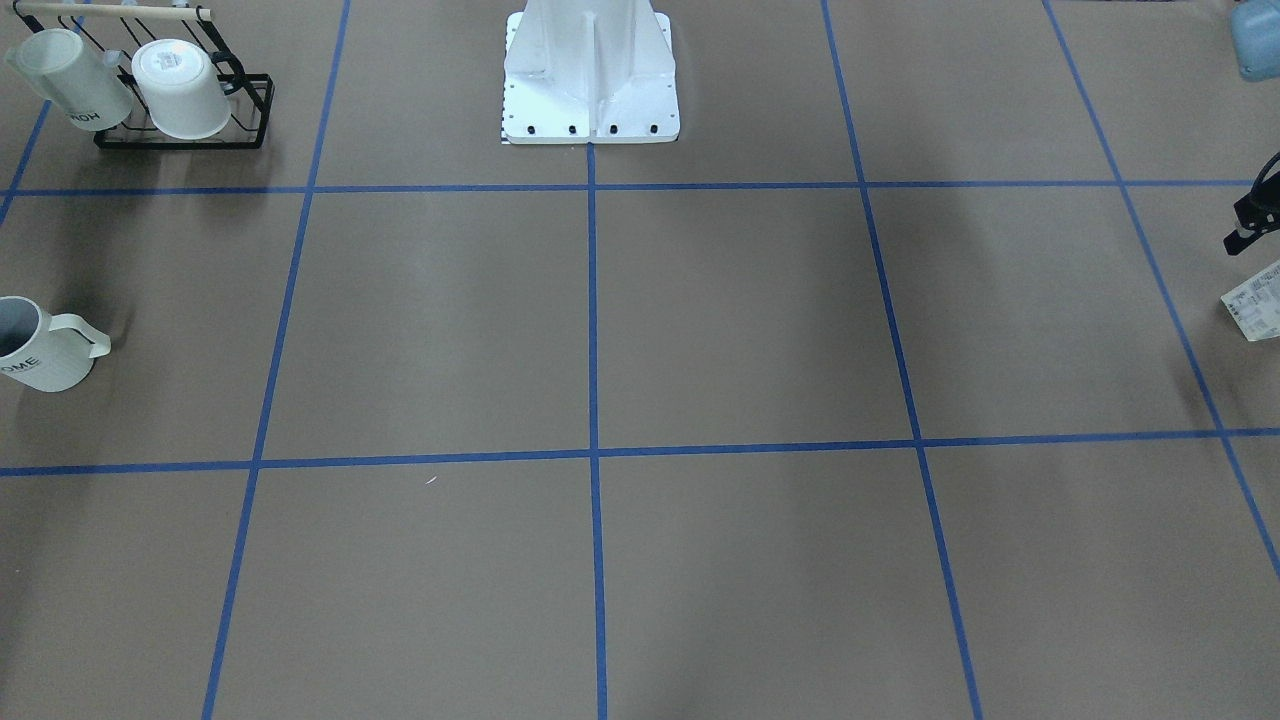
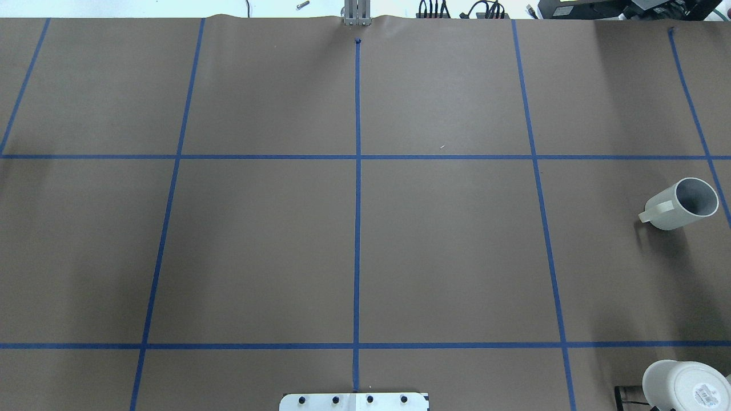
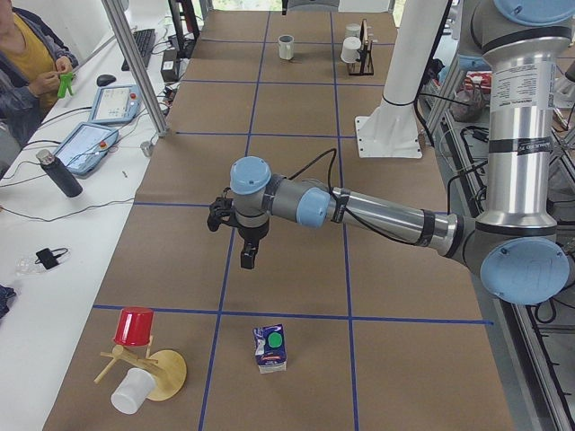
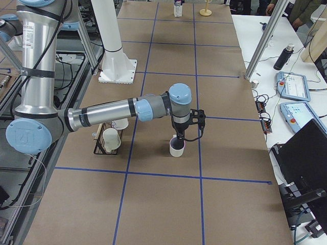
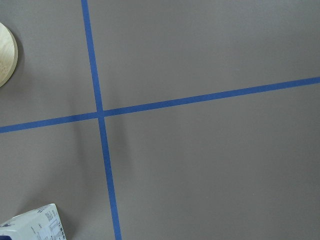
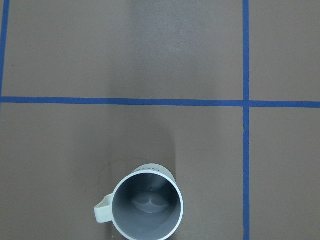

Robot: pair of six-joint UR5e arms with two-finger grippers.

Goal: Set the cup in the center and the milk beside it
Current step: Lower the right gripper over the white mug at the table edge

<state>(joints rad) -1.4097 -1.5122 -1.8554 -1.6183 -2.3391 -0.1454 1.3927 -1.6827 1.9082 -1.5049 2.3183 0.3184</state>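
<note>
**Cup and milk at opposite ends of the table, both arms above them**

From my remote station I see the white ceramic cup [image 2: 682, 204] with a loop handle and a grey inside standing upright on the brown paper-covered table [image 2: 257, 245]. It is far on the robot's right side, in the middle row of the blue tape lines [image 2: 357, 188], and its handle points toward the centre. The right gripper [image 4: 180, 137] hangs directly over the cup. The right wrist camera looks straight down into the open mouth of the cup. Only the side view shows this gripper, and its fingers are spread, well above the rim.

The small gable-top milk carton [image 3: 270, 348], dark blue above and white below with a round green cap, stands upright at the robot's left end. The left gripper [image 3: 248, 260] is above the table near it, across one tape line. Its fingers are spread.

A black wire rack [image 1: 185, 120] with two white mugs [image 1: 180, 90] is near the cup. A wooden stand [image 3: 148, 370] with a red and a white cup is beside the milk carton.
</note>
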